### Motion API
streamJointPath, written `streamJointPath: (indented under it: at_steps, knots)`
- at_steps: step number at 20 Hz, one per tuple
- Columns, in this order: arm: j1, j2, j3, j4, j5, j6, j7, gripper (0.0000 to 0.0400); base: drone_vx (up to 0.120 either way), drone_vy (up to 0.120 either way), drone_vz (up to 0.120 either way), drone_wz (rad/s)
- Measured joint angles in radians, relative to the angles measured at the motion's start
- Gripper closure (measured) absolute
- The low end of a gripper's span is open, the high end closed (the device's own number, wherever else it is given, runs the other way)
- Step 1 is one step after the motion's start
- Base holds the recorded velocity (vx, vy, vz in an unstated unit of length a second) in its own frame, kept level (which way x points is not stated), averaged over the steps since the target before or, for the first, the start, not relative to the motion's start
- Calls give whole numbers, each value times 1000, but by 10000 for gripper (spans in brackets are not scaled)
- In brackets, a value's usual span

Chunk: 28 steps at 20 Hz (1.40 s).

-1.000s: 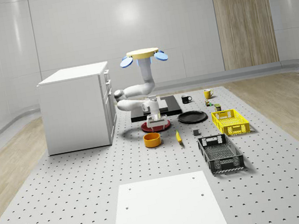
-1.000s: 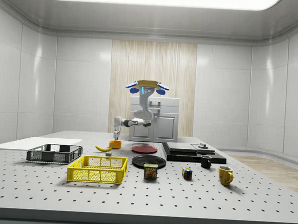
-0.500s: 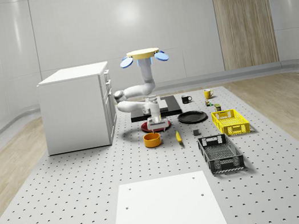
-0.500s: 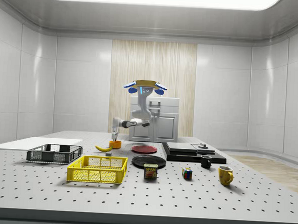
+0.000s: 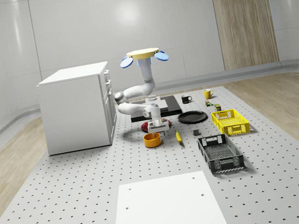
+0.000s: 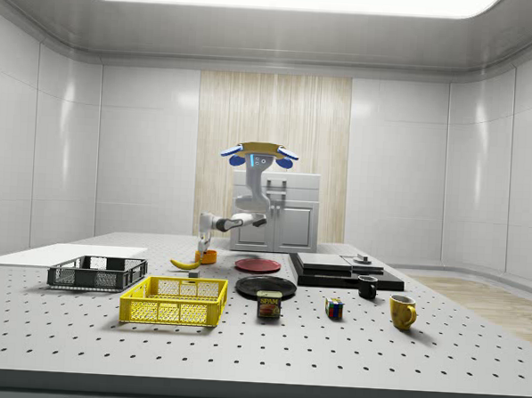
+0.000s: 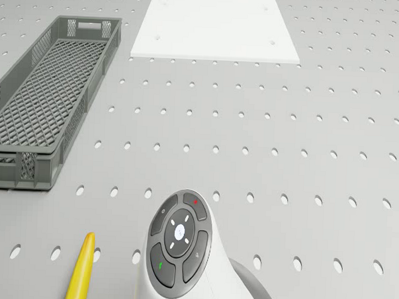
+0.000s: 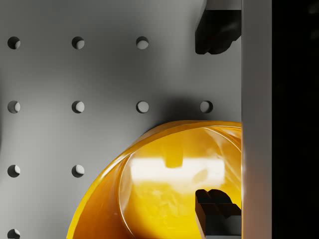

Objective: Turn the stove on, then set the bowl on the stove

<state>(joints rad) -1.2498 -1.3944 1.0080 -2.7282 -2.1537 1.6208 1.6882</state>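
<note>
Orange bowl (image 5: pixel 152 140): on the table (image 5: pixel 68 207), just in front of the red plate (image 5: pixel 164 124), well short of the stove (image 5: pixel 169 106). I see the end effector (image 5: pixel 156 127) has dropped to its rim, fingers (image 8: pixel 215 31) spread astride the wall, nothing held. Drone (image 5: pixel 143 54) hovers above the red plate. Grasp looks imminent.

The perforated grey counter (image 5: pixel 67 202) is carrying a white cabinet (image 5: pixel 76 108) at the whole-scene view's left, a flat white panel (image 5: pixel 166 210) at the near edge, and the black stove (image 5: pixel 169 106) toward the back. Lying near the middle are the orange bowl (image 5: pixel 152 140), a banana (image 5: pixel 178 137), a red plate (image 5: pixel 164 122) and a black plate (image 5: pixel 192 117). A yellow crate (image 5: pixel 230 121), a grey crate (image 5: pixel 220 153), a black mug (image 5: pixel 186 99), a yellow mug (image 5: pixel 208 93), a can (image 6: pixel 269 304) and a puzzle cube (image 6: pixel 333 309) are sitting toward the right.
</note>
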Motion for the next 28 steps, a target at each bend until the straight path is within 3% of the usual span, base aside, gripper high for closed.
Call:
streamJointPath:
  at_steps: [10,11,13,16,21,28]
  knots:
    - [6,8,-31,25,-30,17,-19,0,0,0,0,0]
    - [6,9,-33,27,-32,17,-21,66,0,0,0,0]
    - [7,11,-36,29,-36,18,-22,158,0,0,0,0]
    - [9,14,-39,30,-39,17,-25,233,0,0,0,0]
    - [13,18,-39,29,-41,12,-27,281,0,0,0,0]
    - [29,17,15,-7,8,-25,-26,297,-11,6,63,0]
